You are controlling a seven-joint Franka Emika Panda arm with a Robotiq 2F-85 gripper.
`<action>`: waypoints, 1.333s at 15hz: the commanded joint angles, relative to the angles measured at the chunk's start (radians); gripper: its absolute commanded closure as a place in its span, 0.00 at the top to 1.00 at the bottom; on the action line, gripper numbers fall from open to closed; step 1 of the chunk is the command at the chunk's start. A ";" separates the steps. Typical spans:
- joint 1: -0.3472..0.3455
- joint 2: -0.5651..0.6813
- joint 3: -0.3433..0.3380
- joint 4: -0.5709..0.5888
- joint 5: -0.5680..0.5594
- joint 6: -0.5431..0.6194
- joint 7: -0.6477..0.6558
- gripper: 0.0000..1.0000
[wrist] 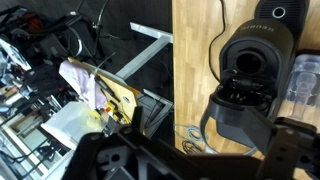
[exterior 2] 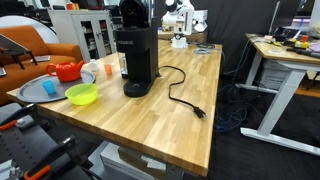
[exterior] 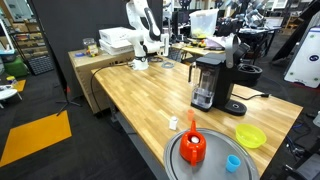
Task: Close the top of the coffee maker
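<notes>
The black coffee maker (exterior: 209,82) (exterior 2: 134,62) stands on the wooden table (exterior: 130,95) (exterior 2: 150,125). Its top (exterior: 232,49) (exterior 2: 133,12) is tipped up, open. From above, the wrist view shows the coffee maker (wrist: 240,115) with the raised top (wrist: 268,35) behind the open chamber, and the clear water tank (wrist: 300,85) beside it. My gripper (wrist: 195,158) is open, its dark fingers (wrist: 95,152) spread wide along the bottom edge with nothing between them. In both exterior views the white arm's base is at the table's far end, with the gripper out of view.
A red pot (exterior: 193,148) (exterior 2: 68,71) sits on a round grey tray (exterior: 215,165) (exterior 2: 35,92), with a blue cup (exterior: 233,162) on it. A yellow-green bowl (exterior: 250,135) (exterior 2: 82,94) lies nearby. The machine's black power cord (exterior 2: 185,100) trails across the table.
</notes>
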 commanded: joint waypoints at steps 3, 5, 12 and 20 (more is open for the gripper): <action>0.024 -0.093 0.029 -0.066 -0.005 0.004 -0.007 1.00; 0.020 -0.079 0.023 -0.059 -0.005 0.004 -0.007 1.00; 0.012 -0.054 0.032 -0.049 -0.016 0.013 0.000 1.00; -0.027 0.121 0.165 0.037 -0.222 0.230 0.041 1.00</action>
